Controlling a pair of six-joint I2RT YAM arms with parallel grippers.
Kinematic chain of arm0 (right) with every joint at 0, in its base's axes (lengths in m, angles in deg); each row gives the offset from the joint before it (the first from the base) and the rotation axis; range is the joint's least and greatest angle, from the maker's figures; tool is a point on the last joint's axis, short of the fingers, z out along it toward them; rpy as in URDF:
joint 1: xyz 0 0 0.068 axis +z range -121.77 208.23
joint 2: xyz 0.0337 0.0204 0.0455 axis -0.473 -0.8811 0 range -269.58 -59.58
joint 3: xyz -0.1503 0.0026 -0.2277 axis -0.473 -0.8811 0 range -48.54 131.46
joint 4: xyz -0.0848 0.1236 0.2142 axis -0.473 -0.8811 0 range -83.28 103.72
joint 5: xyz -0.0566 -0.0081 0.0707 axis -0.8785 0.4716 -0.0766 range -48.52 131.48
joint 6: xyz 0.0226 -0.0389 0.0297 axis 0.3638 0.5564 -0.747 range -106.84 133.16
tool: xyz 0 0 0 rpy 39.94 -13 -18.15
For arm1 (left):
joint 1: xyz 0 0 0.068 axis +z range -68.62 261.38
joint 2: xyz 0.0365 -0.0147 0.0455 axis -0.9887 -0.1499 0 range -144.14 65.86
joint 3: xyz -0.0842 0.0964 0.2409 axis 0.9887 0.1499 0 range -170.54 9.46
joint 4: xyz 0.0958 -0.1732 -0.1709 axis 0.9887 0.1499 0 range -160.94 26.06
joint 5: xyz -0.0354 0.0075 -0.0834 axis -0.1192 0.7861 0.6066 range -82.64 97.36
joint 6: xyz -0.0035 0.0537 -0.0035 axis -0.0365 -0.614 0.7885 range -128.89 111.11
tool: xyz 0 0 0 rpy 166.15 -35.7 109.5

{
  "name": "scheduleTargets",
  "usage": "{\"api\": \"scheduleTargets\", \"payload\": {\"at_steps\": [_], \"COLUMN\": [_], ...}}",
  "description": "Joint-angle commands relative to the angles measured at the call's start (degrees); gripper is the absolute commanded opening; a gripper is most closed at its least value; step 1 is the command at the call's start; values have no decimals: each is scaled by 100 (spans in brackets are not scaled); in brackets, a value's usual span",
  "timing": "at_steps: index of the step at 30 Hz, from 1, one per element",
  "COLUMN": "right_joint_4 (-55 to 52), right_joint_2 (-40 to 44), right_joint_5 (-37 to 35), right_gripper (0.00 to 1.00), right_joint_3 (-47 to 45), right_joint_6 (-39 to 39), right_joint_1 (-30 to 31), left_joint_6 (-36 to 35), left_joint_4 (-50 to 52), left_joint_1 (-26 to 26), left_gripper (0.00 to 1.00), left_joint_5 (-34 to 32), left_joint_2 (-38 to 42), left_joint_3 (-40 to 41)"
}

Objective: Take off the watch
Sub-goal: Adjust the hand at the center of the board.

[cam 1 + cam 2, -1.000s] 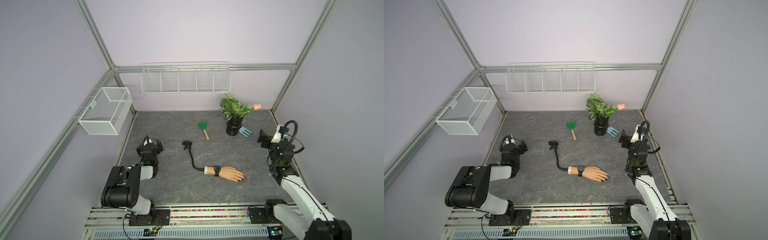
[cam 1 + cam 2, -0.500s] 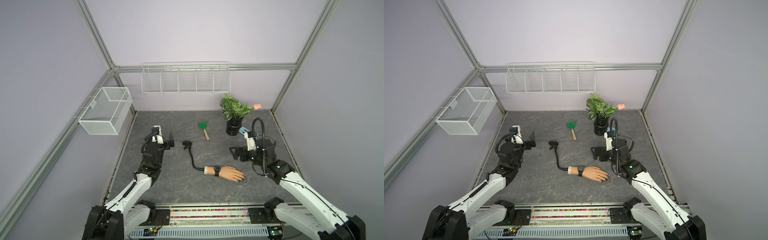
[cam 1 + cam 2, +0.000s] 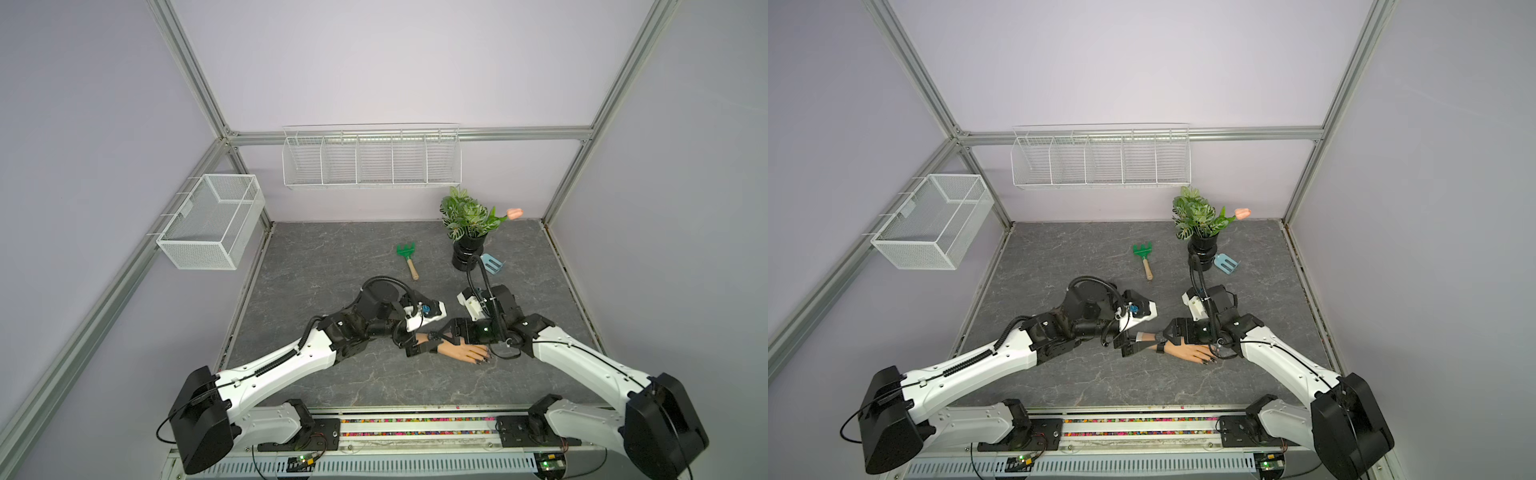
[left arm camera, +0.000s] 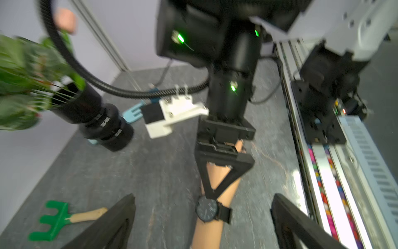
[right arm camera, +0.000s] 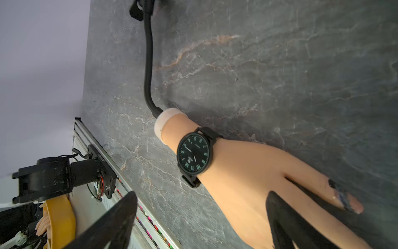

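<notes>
The watch (image 5: 195, 153), black with a round dark dial, is strapped round the wrist of a flesh-coloured mannequin hand (image 5: 258, 183) lying flat on the grey table. In the left wrist view the watch (image 4: 207, 208) lies ahead of my left gripper (image 4: 203, 197), which is open astride the forearm. My right gripper (image 5: 202, 195) is open too, with one finger over the back of the hand and the other over bare table. In both top views the grippers meet over the hand (image 3: 467, 352) from either side, the left gripper (image 3: 1128, 345) at the wrist end and the right gripper (image 3: 1168, 332) just above the watch (image 3: 1160, 347).
A black gooseneck stem (image 5: 148, 64) runs from the wrist toward the back. A potted plant (image 3: 467, 249), a green rake (image 3: 407, 257) and a blue tool (image 3: 492, 264) lie at the back. Wire baskets (image 3: 212, 220) hang on the walls. A metal rail (image 3: 415, 428) edges the front.
Both arms have swung in from the table's sides and now meet over the mannequin hand. Both grippers stayed open. The hand and watch have not moved.
</notes>
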Motion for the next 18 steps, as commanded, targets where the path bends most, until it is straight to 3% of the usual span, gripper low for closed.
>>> {"api": "scheduleTargets", "payload": {"at_steps": [1,9,18], "right_joint_4": [131,-183,-472], "right_joint_2": [65,932,1874], "right_joint_5": [191,-265,-474], "right_gripper": [93,90,89], "right_joint_3": [-196,-543,-740], "right_joint_6": [-105,-125,-121], "right_joint_1": [-9,-291,-404], "left_joint_6": [-1230,-1202,-867], "left_joint_4": [1334,863,242], "left_joint_1": [27,27,31], "left_gripper": [100,99,91], "left_joint_5": [317,-155,-648], "left_joint_2": [-435,-1566,-1991], "left_joint_3": [-145,-176,10]}}
